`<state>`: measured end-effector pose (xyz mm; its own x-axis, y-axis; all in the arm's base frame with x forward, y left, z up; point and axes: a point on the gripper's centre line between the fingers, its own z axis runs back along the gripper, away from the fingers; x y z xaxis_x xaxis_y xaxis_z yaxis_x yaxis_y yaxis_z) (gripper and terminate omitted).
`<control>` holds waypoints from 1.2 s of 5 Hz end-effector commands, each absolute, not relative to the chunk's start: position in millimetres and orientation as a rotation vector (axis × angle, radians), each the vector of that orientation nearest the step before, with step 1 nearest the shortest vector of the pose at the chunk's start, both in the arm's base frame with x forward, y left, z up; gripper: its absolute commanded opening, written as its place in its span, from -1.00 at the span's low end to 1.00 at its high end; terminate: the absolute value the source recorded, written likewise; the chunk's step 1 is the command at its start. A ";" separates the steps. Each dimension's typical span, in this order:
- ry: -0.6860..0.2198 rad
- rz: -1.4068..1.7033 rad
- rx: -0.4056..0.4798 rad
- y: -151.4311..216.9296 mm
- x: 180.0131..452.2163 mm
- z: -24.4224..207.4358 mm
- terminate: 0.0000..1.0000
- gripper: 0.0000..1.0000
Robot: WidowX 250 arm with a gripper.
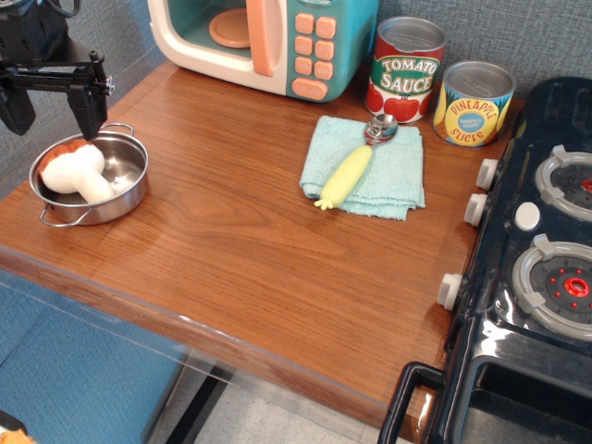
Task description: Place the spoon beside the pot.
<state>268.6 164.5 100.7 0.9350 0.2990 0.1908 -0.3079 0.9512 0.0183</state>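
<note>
The spoon (353,165), with a pale yellow handle and shiny metal bowl, lies diagonally on a light blue folded cloth (368,169) at the back middle of the wooden table. The steel pot (92,178) with wire loop handles sits at the left edge and holds a white and orange toy mushroom (76,169). My gripper (51,109) hangs at the far left, just above and behind the pot, far from the spoon. Its black fingers (89,109) are spread apart with nothing between them.
A toy microwave (264,42) stands at the back. A tomato sauce can (404,69) and a pineapple slices can (473,104) stand behind the cloth. A black toy stove (536,268) fills the right side. The table's front edge (231,347) drops off.
</note>
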 end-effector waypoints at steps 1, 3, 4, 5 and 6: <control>-0.188 0.310 0.048 164.5 268.6 100.7 -1.00 1.00; -0.217 0.248 -0.014 103.9 309.2 87.3 -1.00 1.00; -0.215 0.194 -0.074 60.8 344.8 67.1 -1.00 1.00; -0.185 0.114 -0.057 19.6 379.3 49.3 -1.00 1.00; -0.210 0.056 -0.057 -3.6 393.9 50.7 -1.00 1.00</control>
